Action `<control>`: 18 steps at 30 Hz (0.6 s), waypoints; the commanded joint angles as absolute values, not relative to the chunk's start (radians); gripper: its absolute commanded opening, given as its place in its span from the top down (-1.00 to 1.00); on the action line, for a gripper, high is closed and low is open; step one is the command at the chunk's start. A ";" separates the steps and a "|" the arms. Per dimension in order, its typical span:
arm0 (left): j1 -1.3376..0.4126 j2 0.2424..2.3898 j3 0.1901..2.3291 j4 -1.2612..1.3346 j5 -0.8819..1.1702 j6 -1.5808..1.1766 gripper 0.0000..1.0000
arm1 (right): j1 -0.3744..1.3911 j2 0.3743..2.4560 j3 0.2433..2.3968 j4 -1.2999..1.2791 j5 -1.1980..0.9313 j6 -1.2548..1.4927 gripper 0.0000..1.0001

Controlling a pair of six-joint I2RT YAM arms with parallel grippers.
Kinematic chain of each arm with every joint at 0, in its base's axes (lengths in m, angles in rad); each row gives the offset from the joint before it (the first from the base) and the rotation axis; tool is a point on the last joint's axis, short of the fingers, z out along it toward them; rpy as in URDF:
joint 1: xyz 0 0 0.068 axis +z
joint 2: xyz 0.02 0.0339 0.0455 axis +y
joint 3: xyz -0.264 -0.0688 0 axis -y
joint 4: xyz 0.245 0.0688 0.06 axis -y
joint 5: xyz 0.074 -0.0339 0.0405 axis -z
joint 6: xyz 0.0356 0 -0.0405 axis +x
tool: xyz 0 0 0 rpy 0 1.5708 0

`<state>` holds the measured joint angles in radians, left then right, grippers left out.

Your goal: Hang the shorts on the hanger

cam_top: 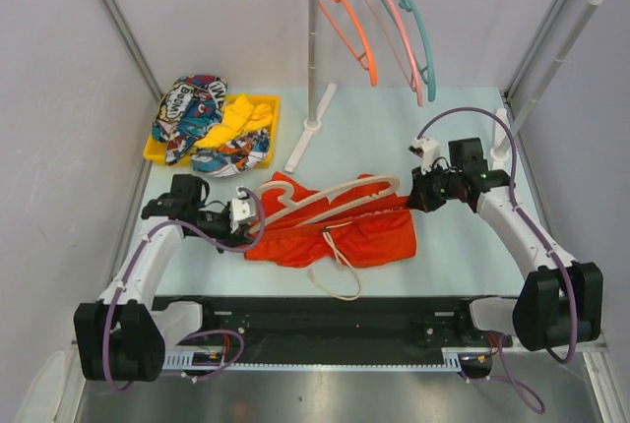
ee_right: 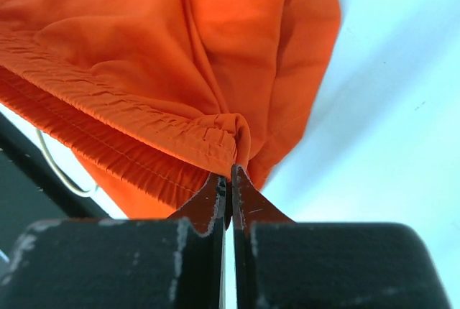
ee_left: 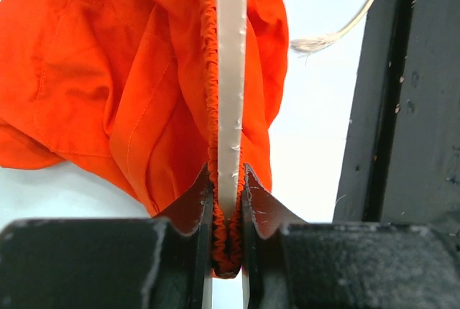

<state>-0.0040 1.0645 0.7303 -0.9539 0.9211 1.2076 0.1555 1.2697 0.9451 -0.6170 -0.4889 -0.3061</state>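
Observation:
The orange-red shorts (cam_top: 369, 234) lie crumpled in the middle of the table, their cream drawstring (cam_top: 340, 268) trailing toward the front edge. The beige hanger (cam_top: 340, 195) lies across their upper part. My left gripper (cam_top: 258, 211) is at the shorts' left end. In the left wrist view it (ee_left: 228, 188) is shut on the hanger's bar (ee_left: 230, 72) with the shorts' elastic waistband (ee_left: 129, 86) wrapped round it. My right gripper (cam_top: 414, 197) is at the shorts' right end. In the right wrist view it (ee_right: 231, 180) is shut on the waistband edge of the shorts (ee_right: 165, 57).
A yellow bin (cam_top: 268, 108) at the back left holds a comic-print garment (cam_top: 187, 106) and a yellow garment (cam_top: 234, 118). A rack pole (cam_top: 313, 39) stands at the back centre with orange (cam_top: 356, 34), pink (cam_top: 399, 34) and teal (cam_top: 425, 34) hangers. A black rail (cam_top: 325, 315) runs along the front.

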 commanded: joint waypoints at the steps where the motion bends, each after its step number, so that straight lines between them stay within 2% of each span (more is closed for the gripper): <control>1: 0.034 1.101 0.778 -1.068 0.681 1.307 0.99 | 0.064 1.200 0.950 -0.575 -0.275 -0.333 1.00; 12: -0.098 1.221 0.816 -1.016 0.350 1.232 1.00 | 0.095 1.037 0.992 -0.673 -0.187 -0.396 1.00; 18: -0.205 1.287 0.891 -0.985 0.264 1.094 0.99 | 0.254 0.991 1.025 -0.681 -0.046 -0.382 1.00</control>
<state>-0.1913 1.2537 0.8471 -0.9241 0.6338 1.1976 0.2237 1.0420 0.9432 -0.7010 -0.4026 -0.3233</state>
